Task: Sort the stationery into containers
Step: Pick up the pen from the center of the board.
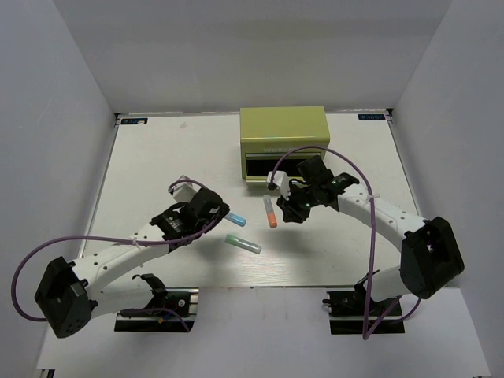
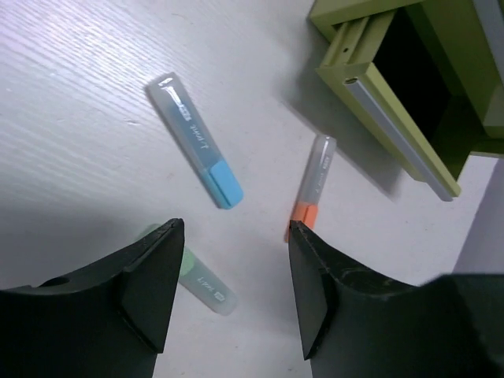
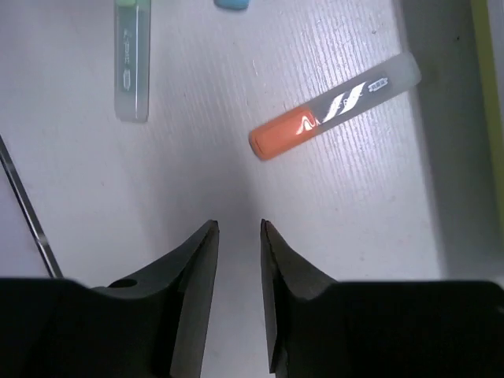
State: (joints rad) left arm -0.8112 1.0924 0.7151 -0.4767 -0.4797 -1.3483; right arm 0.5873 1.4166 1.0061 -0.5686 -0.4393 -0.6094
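The yellow-green toolbox (image 1: 282,134) stands at the back centre with a front drawer pulled open (image 2: 394,110). Three pens lie in front of it: a blue-ended one (image 1: 237,219) (image 2: 197,140), an orange-ended one (image 1: 271,213) (image 3: 331,109) and a green-ended one (image 1: 243,243) (image 2: 201,281). My left gripper (image 2: 235,227) is open and empty, hovering just above the green-ended pen. My right gripper (image 3: 238,224) is open only a narrow gap and empty, just short of the orange end. The thin dark line at the left of the right wrist view is the table's edge.
The white table (image 1: 157,157) is bounded by white walls on the left, back and right. The toolbox's edge shows at the right of the right wrist view (image 3: 490,102). Purple cables (image 1: 47,252) loop beside both arms.
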